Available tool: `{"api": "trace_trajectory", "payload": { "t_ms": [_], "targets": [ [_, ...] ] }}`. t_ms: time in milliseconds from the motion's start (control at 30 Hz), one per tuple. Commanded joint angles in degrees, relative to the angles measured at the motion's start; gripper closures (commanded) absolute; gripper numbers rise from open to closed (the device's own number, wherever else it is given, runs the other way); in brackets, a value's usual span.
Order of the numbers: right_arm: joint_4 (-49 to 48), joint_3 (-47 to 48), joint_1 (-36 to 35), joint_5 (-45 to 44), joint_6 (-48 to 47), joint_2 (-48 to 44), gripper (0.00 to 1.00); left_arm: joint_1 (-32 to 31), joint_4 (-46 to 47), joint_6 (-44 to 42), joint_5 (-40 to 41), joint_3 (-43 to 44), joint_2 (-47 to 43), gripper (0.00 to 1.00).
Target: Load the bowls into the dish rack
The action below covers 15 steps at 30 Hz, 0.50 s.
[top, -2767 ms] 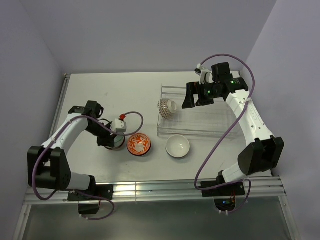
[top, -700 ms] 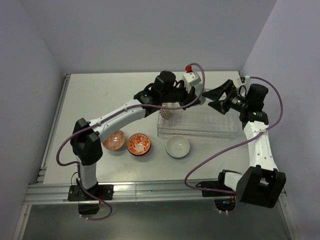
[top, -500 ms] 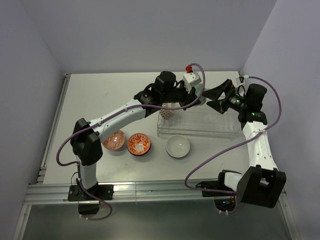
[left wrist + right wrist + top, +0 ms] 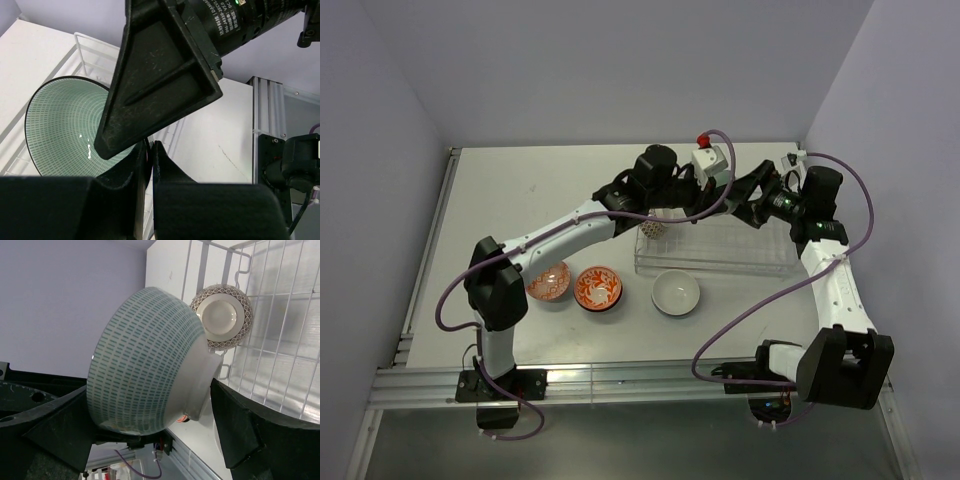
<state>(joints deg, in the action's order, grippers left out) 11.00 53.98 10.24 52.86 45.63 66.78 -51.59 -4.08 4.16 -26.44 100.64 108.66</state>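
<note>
A pale green bowl (image 4: pixel 145 360) with a grid pattern inside (image 4: pixel 65 125) hangs tilted above the dish rack (image 4: pixel 720 255). My left gripper (image 4: pixel 150 145) is shut on its rim. My right gripper (image 4: pixel 150 390) stands open and straddles the bowl from the other side. One finger (image 4: pixel 240 430) is just off the bowl's foot, the other (image 4: pixel 55 430) is at its rim. In the top view both grippers (image 4: pixel 712 200) (image 4: pixel 742 197) meet over the rack's middle and hide the bowl. A brown-patterned bowl (image 4: pixel 652 222) stands on edge in the rack's left end (image 4: pixel 222 315).
Two orange-red patterned bowls (image 4: pixel 549 281) (image 4: pixel 599 288) and a plain white bowl (image 4: pixel 676 293) sit on the table in front of the rack. The wire wall of the rack (image 4: pixel 90 45) lies under the held bowl. Walls close the table's left, back and right.
The left arm has swung from the bowls on the table's left to above the rack with the green bowl. The right gripper has moved in around it and its jaws have narrowed a little.
</note>
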Motion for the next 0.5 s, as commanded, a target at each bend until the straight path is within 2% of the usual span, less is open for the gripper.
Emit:
{"api": "trace_trajectory", "payload": {
  "t_ms": [0,133,200,300,333,367,433,467],
  "targets": [
    [-2.13,1.04,-0.4,-0.83,0.34,-1.22,0.08,-0.53,5.57,0.32,-1.43,3.42,-1.26,1.0],
    [-2.66,0.78,-0.4,-0.92,0.25,-1.57,0.24,-0.61,5.66,0.32,-1.51,2.63,-1.44,1.0],
    [-2.39,0.78,-0.4,-1.27,-0.19,-1.39,0.35,-0.7,5.57,0.23,-1.51,2.46,-1.52,1.0],
    [-2.83,0.52,-0.4,-1.18,-0.71,-1.48,0.6,-0.79,4.78,0.32,-1.69,2.89,-1.35,1.0],
    [-3.18,0.43,-0.4,-1.09,-0.71,-1.39,0.77,-0.79,4.26,0.32,-1.86,3.16,-1.17,1.0],
    [-2.75,0.78,-0.4,-1.18,-1.06,-1.31,0.85,-0.88,4.25,0.32,-2.13,3.68,-0.91,1.0],
    [-1.52,1.83,-0.31,-1.18,-2.12,-0.69,1.0,-0.88,1.36,0.14,-2.39,4.21,-0.65,0.93],
    [-0.82,2.36,-0.4,-1.27,-2.64,-0.43,1.0,-0.88,0.74,-0.12,-2.48,4.3,-0.64,0.91]
  ]
}}
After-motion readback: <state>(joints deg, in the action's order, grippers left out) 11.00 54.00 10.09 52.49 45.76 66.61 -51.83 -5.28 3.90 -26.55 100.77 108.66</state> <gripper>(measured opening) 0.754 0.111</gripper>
